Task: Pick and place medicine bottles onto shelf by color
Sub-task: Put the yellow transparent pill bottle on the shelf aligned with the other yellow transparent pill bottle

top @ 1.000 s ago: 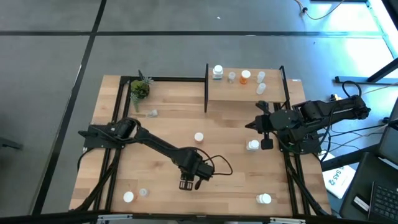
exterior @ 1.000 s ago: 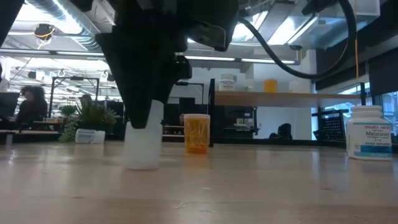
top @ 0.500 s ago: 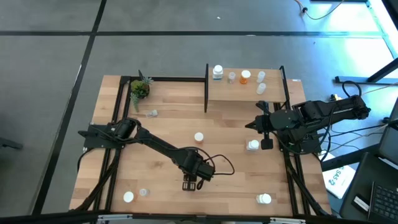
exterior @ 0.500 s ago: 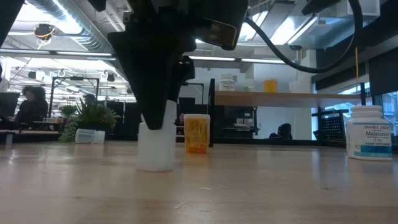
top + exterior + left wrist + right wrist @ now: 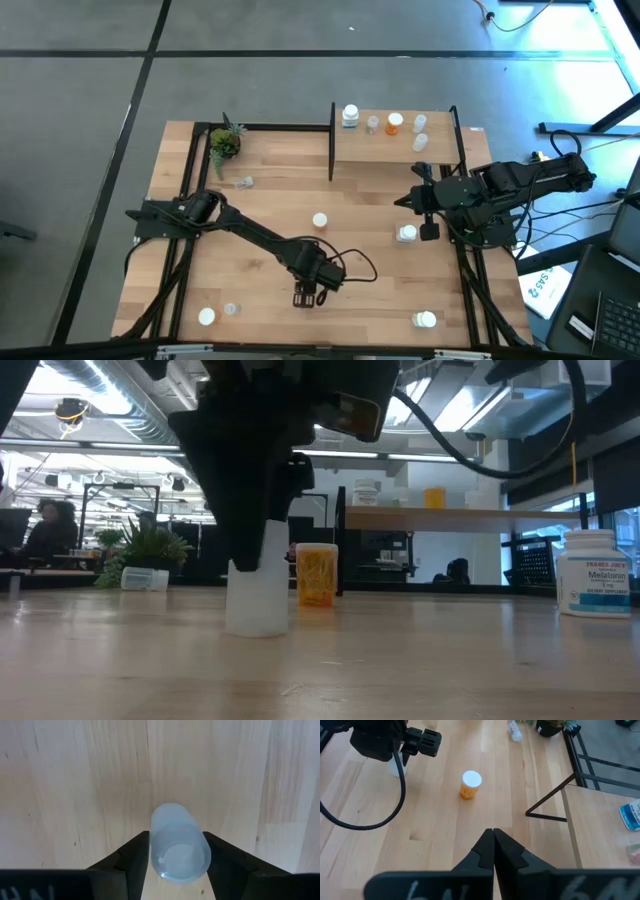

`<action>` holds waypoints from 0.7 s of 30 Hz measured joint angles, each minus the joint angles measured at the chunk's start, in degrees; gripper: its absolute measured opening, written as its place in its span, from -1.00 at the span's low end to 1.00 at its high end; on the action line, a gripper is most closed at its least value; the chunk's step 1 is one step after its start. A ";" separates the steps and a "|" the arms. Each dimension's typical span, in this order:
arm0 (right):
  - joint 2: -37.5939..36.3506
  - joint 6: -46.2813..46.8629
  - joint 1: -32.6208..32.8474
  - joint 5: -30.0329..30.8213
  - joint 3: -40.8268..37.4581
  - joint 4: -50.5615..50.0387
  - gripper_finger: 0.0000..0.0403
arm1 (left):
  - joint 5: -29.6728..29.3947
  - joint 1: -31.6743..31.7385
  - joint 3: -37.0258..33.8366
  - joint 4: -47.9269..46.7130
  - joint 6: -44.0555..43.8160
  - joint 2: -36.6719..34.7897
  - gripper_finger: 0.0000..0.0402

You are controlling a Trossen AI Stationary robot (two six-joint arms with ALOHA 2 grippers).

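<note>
A translucent white bottle point(image 5: 177, 842) stands upright on its base on the tabletop near the front edge point(image 5: 258, 598). My left gripper point(image 5: 308, 297) points straight down over it, one finger on each side. My right gripper point(image 5: 493, 837) is shut on nothing and hovers over the table's right side point(image 5: 428, 230), beside a white bottle point(image 5: 407, 233). An orange bottle with a white cap point(image 5: 319, 220) stands mid-table. The shelf point(image 5: 395, 150) at the back right carries several bottles: white point(image 5: 350, 116), clear point(image 5: 372, 124) and orange point(image 5: 394, 123). My left gripper has the translucent bottle's upper wall point(image 5: 156, 845) between its two fingers, one on each opposite side. The fingers come from above, pointing down. The bottle stands upright with its base on the table point(image 5: 258, 628).
A small potted plant point(image 5: 224, 143) sits at the back left, with a clear bottle lying near it point(image 5: 245, 182). More bottles stand at the front left point(image 5: 206, 316) and front right point(image 5: 426, 320). Black shelf posts point(image 5: 331, 140) rise beside the shelf.
My left gripper and the translucent bottle between its fingers have shifted a little toward the table's right edge. The bottle has stayed upright on the table.
</note>
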 joint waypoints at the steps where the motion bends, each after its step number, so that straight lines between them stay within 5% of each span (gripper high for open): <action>1: 0.00 -0.01 0.00 0.00 0.00 0.01 -0.99 | 0.01 -0.02 -0.01 -0.35 0.00 -0.09 -0.15; 21: 0.00 0.38 -0.02 -3.80 0.00 0.01 -0.87 | -1.54 0.01 0.10 -0.92 1.60 -0.34 -0.13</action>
